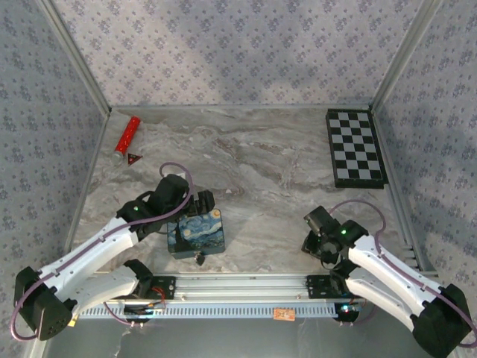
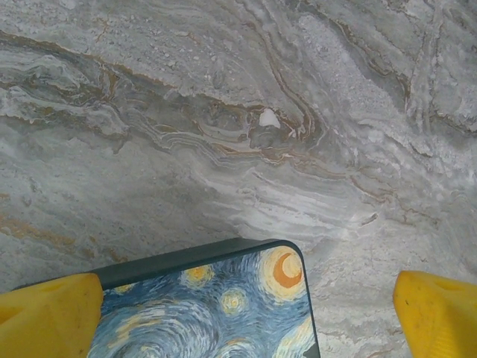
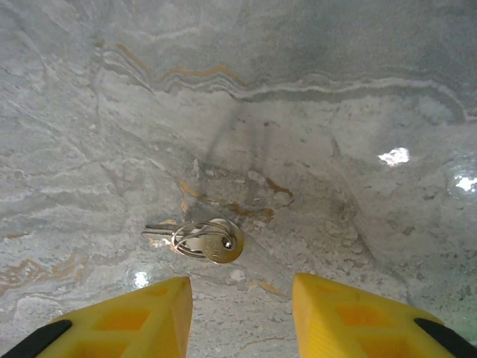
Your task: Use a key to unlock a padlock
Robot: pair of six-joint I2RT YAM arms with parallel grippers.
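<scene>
The padlock (image 1: 200, 259) is lying on the tabletop (image 3: 335, 112), right against the near edge of the tin (image 1: 200, 231), on the side facing my bases. It is sitting loose there, not gripped or steadied by anything, so I judge it will need holding before a key can turn in it. My left end effector (image 2: 246, 291) is hanging over the far part of the tin with its fingers spread as wide as they go, holding nothing. The padlock is just on the other side of the tin from it.

The key (image 3: 209, 240) is lying flat on its ring on bare tabletop, so I am pointing my right end effector (image 3: 238, 280) down at it. Its fingers are standing partly apart with nothing between them. The key is lying just ahead of the fingertips, a little toward the left finger rather than centred in the gap. From this end effector the padlock is well apart, off to the left across the tabletop.
</scene>
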